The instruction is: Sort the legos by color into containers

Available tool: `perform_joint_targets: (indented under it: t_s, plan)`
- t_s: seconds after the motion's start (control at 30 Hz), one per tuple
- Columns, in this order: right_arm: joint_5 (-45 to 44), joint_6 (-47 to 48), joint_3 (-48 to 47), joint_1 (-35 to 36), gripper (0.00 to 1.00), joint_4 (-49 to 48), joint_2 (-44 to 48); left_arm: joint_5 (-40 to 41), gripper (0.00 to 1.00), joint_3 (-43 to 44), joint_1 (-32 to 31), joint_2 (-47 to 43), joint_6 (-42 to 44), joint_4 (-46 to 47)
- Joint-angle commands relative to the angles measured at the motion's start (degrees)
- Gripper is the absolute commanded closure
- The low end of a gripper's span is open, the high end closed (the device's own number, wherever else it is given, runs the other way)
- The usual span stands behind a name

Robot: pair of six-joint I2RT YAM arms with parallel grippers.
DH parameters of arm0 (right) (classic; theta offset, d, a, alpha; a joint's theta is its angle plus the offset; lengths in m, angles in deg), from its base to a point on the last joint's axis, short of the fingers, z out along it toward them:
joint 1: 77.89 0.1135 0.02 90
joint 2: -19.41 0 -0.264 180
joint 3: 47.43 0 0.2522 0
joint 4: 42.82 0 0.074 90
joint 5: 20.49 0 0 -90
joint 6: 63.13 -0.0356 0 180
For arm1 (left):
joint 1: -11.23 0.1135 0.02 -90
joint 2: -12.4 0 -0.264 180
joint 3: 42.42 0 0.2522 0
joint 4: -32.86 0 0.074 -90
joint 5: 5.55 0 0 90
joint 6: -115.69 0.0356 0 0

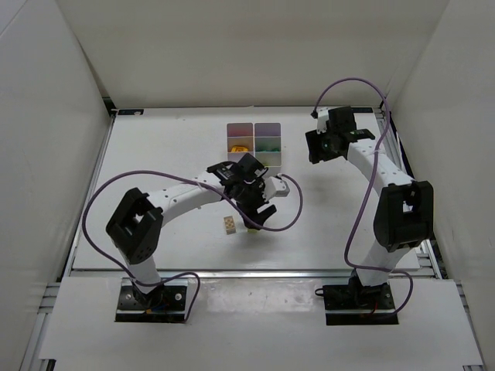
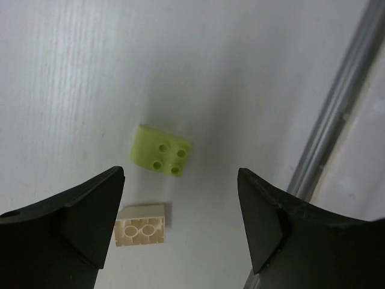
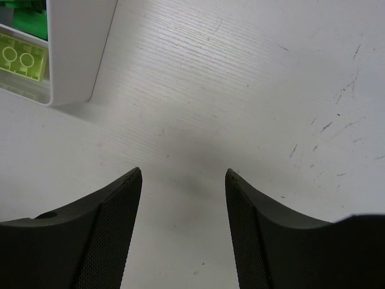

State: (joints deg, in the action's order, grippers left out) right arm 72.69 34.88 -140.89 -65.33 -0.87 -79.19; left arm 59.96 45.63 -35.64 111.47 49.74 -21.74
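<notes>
A lime lego (image 2: 161, 155) lies studs-up on the table, just ahead of my left gripper (image 2: 180, 174), which is open with nothing between its fingers. A cream lego (image 2: 141, 224) lies hollow side up by the left finger (image 2: 90, 211); from above, this cream lego (image 1: 230, 225) sits beside the left gripper (image 1: 259, 219). The containers (image 1: 254, 137) stand at the back centre, with yellow, green and lime pieces inside. My right gripper (image 3: 183, 171) is open over bare table, right of the containers (image 3: 78, 54), where a lime brick (image 3: 23, 57) and a green one (image 3: 30, 21) show.
A metal rail (image 2: 337, 114) runs along the table edge to the right of the lime lego. White walls enclose the table on three sides. The left arm's cable (image 1: 290, 209) loops over the table by its wrist.
</notes>
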Motion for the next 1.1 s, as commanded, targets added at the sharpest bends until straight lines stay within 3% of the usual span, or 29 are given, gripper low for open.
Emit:
perform_joint_targets:
  t_s: [0.0, 0.03, 0.23, 0.53, 1.07]
  plan:
    - [0.60, 0.87, 0.16, -0.08, 0.38, -1.73, 2.19, 12.43, 0.14, 1.39, -2.34, -0.10, -11.64, 4.18]
    - [0.60, 0.87, 0.16, 0.01, 0.38, -1.73, 2.37, 14.10, 0.15, 1.04, -2.78, -0.28, -16.79, 5.06]
    - [0.69, 1.48, 0.69, 0.01, 0.38, -1.47, 2.54, 23.52, 0.21, 1.04, -6.20, -0.19, -29.57, 5.95]
    - [1.39, 1.92, 2.27, -0.08, 0.39, -1.11, 4.04, 35.91, 0.29, 0.17, -7.00, -0.01, -38.89, 2.43]
    - [3.23, 1.92, 5.08, 0.01, 0.39, -1.38, 4.83, 29.51, 0.31, -6.25, -6.92, -0.19, -43.65, 3.48]
